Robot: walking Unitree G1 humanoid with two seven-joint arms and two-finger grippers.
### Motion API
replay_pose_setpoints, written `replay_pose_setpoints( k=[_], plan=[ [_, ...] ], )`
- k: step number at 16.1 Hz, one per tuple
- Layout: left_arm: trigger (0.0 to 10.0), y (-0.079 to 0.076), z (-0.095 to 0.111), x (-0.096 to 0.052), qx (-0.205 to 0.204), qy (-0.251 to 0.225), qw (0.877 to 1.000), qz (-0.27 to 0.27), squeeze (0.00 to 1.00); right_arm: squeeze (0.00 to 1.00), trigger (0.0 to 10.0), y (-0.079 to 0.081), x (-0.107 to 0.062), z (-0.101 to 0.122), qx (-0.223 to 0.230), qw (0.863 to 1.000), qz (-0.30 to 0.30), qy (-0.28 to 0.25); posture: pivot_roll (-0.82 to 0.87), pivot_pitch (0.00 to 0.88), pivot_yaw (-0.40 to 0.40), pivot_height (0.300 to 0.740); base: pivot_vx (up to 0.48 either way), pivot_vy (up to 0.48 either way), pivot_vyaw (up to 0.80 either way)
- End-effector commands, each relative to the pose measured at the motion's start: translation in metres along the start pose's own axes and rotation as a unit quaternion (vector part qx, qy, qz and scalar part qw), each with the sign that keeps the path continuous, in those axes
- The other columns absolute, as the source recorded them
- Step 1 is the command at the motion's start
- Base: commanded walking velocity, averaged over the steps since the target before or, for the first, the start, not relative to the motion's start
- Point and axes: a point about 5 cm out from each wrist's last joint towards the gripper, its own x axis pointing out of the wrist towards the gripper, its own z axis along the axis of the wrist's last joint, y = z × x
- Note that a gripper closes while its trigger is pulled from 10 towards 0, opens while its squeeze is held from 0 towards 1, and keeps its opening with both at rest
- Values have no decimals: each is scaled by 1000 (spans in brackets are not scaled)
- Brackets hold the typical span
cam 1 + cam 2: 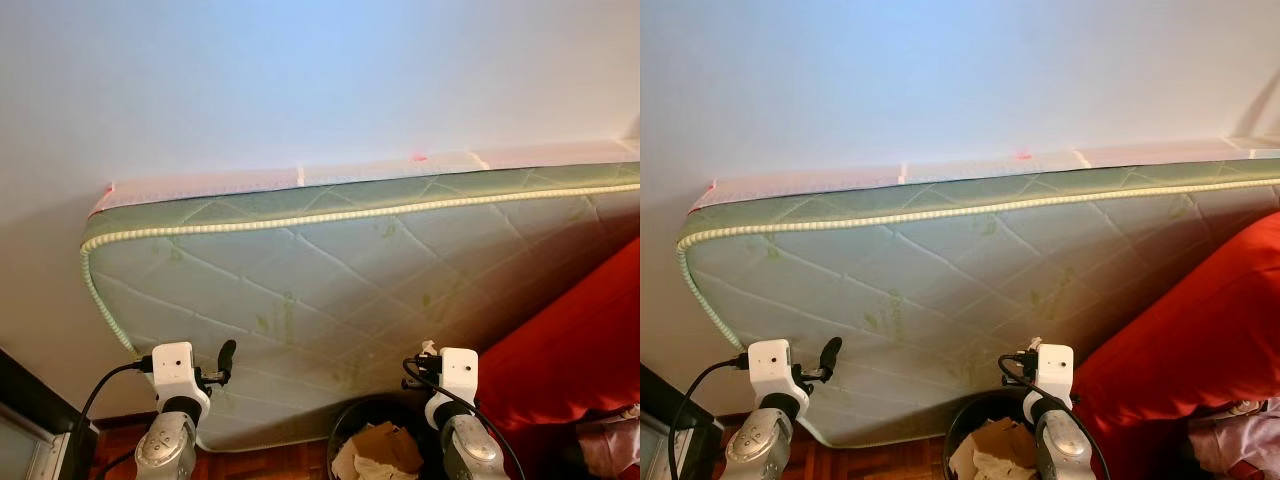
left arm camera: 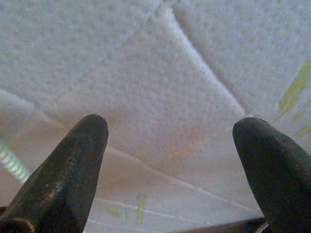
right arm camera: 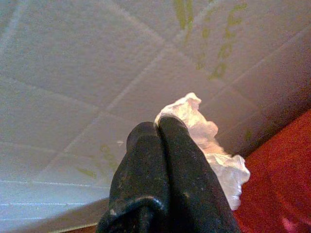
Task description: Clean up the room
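Note:
My right gripper is shut on a crumpled white paper wad, which sticks out past the fingertips. In the left eye view that gripper is raised just above a black waste bin holding cardboard and paper scraps. My left gripper stands open with nothing between its fingers, close to the quilted face of a pale green mattress. It is raised at the lower left.
The mattress leans on its side against a white wall. A red cushion or cover lies at the right beside the bin. Dark furniture stands at the lower left, on a wooden floor.

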Motion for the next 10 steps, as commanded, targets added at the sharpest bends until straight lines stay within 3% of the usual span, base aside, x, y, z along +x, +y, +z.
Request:
replay_pose_setpoints(
  k=[1, 10],
  plan=[
    [10000, 3, -2, -2, -3, 7, 1000, 7, 0, 0, 10000, -4, -3, -5, -3, 1000, -6, 11, 72, 0, -24, 680, 0, 0, 0],
    [10000, 13, -4, -1, -4, 17, 1000, 19, 0, 0, 10000, -1, -4, -7, -1, 1000, 5, 11, 79, 0, -27, 676, 0, 0, 0]
  ],
)
